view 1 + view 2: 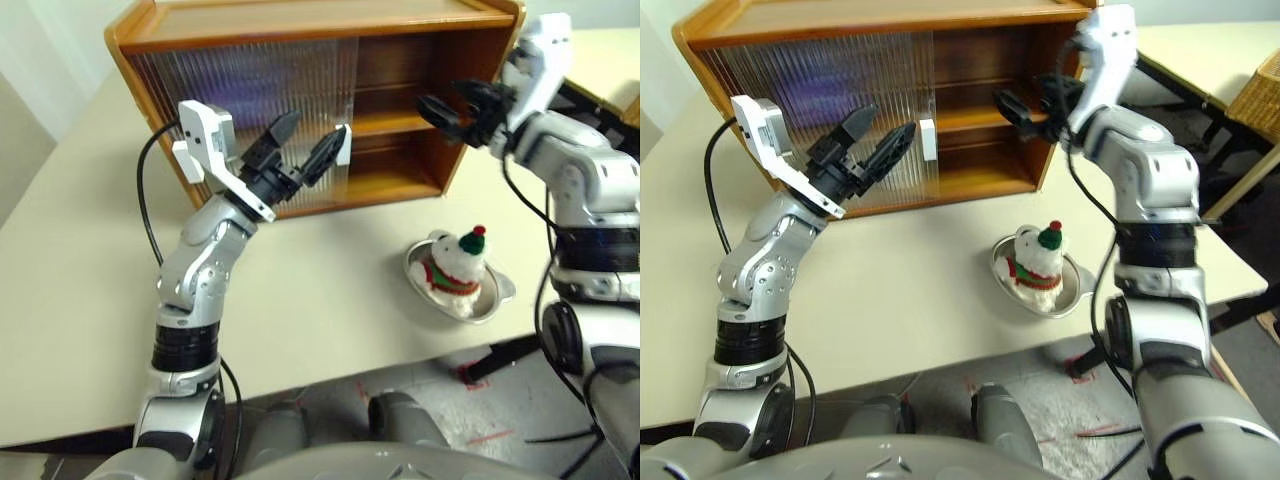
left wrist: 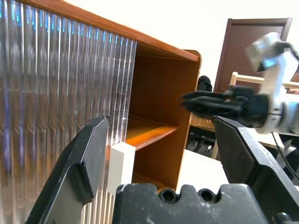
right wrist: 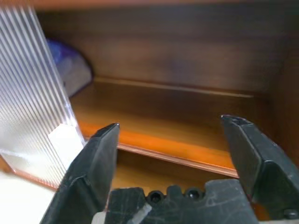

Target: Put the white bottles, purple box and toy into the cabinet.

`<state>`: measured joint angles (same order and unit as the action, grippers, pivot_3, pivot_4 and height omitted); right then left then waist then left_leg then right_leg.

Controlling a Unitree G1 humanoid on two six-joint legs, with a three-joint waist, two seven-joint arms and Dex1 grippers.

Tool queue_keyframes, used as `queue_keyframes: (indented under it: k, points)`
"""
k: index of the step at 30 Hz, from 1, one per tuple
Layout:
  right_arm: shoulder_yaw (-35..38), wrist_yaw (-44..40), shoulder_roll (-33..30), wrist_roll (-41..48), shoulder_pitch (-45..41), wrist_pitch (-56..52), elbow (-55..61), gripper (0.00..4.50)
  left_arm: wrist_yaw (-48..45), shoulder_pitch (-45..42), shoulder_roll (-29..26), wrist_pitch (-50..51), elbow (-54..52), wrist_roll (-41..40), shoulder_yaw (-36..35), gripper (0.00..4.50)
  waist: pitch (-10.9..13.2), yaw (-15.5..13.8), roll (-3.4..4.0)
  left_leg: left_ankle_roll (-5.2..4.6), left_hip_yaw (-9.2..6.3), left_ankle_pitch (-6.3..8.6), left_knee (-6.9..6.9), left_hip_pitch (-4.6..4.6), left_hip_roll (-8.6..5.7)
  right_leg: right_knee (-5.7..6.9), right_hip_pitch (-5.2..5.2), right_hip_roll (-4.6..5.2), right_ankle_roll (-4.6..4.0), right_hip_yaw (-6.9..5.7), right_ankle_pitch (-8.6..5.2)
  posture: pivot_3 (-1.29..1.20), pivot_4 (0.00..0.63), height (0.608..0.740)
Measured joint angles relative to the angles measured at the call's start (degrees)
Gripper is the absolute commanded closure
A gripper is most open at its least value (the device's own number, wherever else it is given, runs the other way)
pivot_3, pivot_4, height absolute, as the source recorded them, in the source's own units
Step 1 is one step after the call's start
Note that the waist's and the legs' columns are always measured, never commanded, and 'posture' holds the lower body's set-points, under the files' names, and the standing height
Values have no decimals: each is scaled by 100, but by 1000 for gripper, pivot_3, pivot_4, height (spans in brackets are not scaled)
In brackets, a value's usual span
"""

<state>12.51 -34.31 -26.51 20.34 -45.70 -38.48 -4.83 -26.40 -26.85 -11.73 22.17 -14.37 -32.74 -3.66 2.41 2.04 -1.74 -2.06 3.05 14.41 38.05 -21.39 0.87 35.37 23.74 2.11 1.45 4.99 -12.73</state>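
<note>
The left gripper point(image 1: 300, 140) is nearest the head camera, raised in front of the ribbed sliding door point(image 1: 245, 100) with its two black fingers spread apart and nothing between them. In the left wrist view the white block handle point(image 2: 120, 165) of that door sits just beside one finger point(image 2: 81, 172); whether they touch cannot be told.

The table point(image 1: 90, 300) is the largest thing, pale and broad. On it stands the cabinet point(image 1: 300, 25), honey-brown wood, its right half open so that both shelves show. A purple shape point(image 3: 70, 65), seemingly the purple box, sits on the upper shelf behind the ribbed door, blurred through the plastic. The white bottles cannot be made out.

The right gripper point(image 1: 445, 108) hangs in front of the open right half at the level of the upper shelf point(image 3: 177, 135), fingers wide apart and empty.

The metal dish point(image 1: 490, 300) lies on the table in front of the cabinet's right end, well apart from both grippers. The toy point(image 1: 455, 262), a white bear with green hat and red pompom, sits in that dish.
</note>
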Motion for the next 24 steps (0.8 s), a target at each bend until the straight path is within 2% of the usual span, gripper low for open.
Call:
queue_keyframes:
  k: [7, 12, 19, 24]
  points:
    - [472, -149, -119, 608, 2179, 14, 1802, 32, -102, -78, 57, -51, 204, -1, 38, 0, 1, 16, -8, 0, 5, 0, 1, 4, -3, -1, -4, -1, 5, 5, -4, -12, 0, 740]
    - [811, -356, -96, 880, 3732, 531, 2686, 32, -228, -142, 115, -77, 255, -1, 81, 0, 5, 37, -24, 1, 9, 1, 1, 13, -11, -1, -16, -7, 2, 4, -7, -27, 0, 740]
    - [843, -532, 496, 981, 5547, 1609, 3105, 32, -298, -169, 148, -107, 406, 0, 89, 0, 8, 97, -28, 11, 12, 6, 2, 16, -6, 4, -28, -8, -10, 7, -14, -31, 0, 740]
    - [832, -591, 573, 992, 6131, 2055, 3198, 32, -330, -169, 144, -110, 406, 0, 85, 0, 9, 168, -33, 31, 12, 18, 3, 22, -6, 4, -35, -8, -24, 8, -21, -32, 0, 740]
